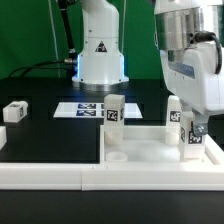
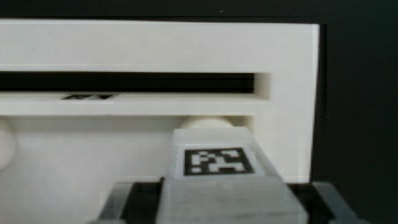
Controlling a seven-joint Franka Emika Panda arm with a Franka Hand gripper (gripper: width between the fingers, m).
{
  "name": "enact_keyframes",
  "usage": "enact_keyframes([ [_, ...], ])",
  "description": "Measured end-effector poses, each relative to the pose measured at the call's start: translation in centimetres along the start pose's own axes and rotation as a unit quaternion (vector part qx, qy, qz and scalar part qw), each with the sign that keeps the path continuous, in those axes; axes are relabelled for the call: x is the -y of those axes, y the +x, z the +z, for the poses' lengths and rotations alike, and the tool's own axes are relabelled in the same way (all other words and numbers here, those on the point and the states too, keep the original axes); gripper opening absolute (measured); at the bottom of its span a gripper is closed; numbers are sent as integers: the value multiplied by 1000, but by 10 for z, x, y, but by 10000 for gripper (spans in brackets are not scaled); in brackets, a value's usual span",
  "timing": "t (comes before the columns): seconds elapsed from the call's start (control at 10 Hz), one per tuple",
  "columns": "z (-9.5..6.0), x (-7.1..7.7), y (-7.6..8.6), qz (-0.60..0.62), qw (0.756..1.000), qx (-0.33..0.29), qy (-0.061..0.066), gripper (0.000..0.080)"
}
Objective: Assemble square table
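The square table slab (image 1: 150,148) lies flat inside the border wall. One tagged white leg (image 1: 114,113) stands upright at its far corner on the exterior view's left, and another (image 1: 174,112) at the far corner on the right. My gripper (image 1: 194,130) is at the slab's near right corner, shut on a third tagged leg (image 1: 188,142) held upright with its foot at the slab. In the wrist view this leg (image 2: 217,165) sits between my grey fingers (image 2: 139,203), gripper (image 2: 231,206), above the white slab (image 2: 107,130). A fourth leg (image 1: 15,110) lies loose on the black table at the far left.
The long white L-shaped border wall (image 1: 90,176) runs along the front and up the right side. The marker board (image 1: 82,108) lies flat in front of the robot base (image 1: 100,55). Cables hang behind it on the left.
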State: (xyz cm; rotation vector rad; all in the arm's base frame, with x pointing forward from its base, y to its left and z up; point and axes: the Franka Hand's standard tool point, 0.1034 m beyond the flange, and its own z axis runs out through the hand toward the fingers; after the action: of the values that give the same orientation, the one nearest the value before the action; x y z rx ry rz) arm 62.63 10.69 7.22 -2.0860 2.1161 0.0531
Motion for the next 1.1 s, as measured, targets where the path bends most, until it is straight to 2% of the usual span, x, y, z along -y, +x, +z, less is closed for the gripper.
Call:
enact_keyframes([
  [0.2, 1, 0, 1, -32, 999, 0, -1, 291],
  [0.3, 1, -2, 4, -69, 998, 1, -7, 469],
  [0.4, 0, -4, 4, -105, 994, 8, -22, 585],
  [0.5, -2, -3, 2, -198, 980, 5, -32, 585],
  [0.6, -2, 0, 1, -260, 965, 6, -31, 636],
  [0.9, -1, -1, 3, -350, 936, 8, -32, 646],
  [1.0, 0, -2, 2, -406, 913, 2, -37, 649],
  [1.1, 2, -4, -2, -488, 871, -11, -49, 649],
])
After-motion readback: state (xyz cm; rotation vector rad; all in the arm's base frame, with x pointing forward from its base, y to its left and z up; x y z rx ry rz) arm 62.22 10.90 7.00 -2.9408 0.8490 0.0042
